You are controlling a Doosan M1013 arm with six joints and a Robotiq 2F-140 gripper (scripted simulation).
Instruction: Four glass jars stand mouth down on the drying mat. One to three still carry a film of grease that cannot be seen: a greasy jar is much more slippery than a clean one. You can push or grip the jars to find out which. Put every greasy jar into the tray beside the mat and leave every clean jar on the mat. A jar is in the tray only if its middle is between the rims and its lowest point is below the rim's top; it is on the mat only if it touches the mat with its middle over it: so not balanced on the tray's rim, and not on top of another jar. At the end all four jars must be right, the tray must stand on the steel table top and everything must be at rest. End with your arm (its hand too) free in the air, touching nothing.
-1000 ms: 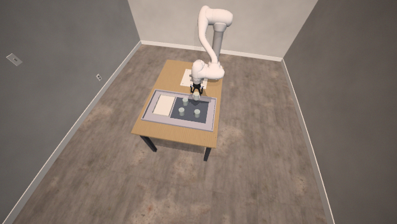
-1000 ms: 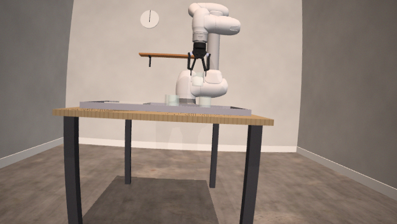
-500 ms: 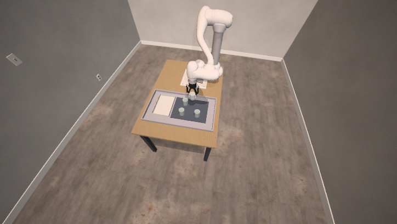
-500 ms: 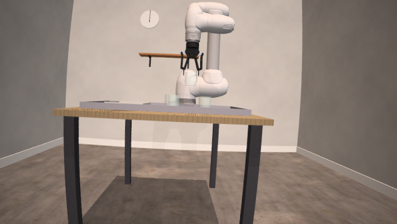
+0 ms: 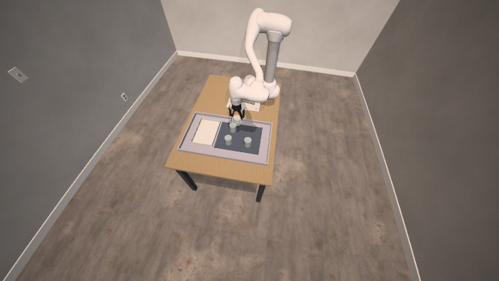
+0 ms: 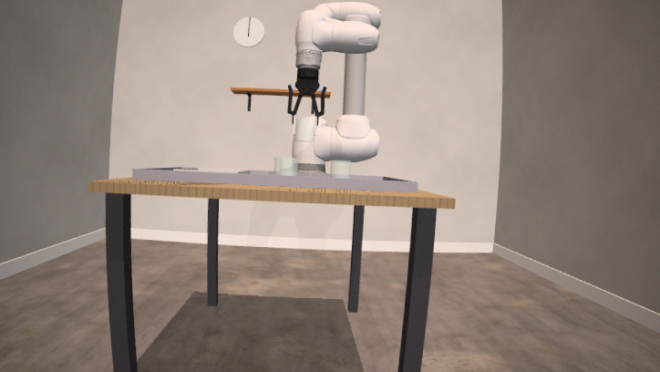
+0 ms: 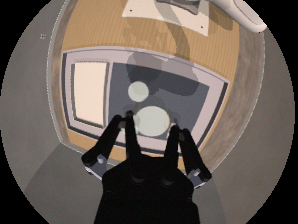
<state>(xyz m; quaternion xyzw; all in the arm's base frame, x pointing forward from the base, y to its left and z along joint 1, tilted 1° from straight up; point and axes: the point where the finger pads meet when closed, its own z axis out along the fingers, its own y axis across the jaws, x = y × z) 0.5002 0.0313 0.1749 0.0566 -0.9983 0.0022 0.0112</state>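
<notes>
The claw [image 5: 237,119] [image 6: 304,122] [image 7: 152,111] grips a raised jar [image 5: 236,120] [image 6: 304,129] [image 7: 152,121] (possibly greasy); carry it level and slowly toward the tray [image 5: 196,131] [image 7: 74,95], left of centre.

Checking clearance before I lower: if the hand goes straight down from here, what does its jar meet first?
Probably the standing jar at the back left of the mat, nearly under the held jar. Depth is unclear, though.
</notes>
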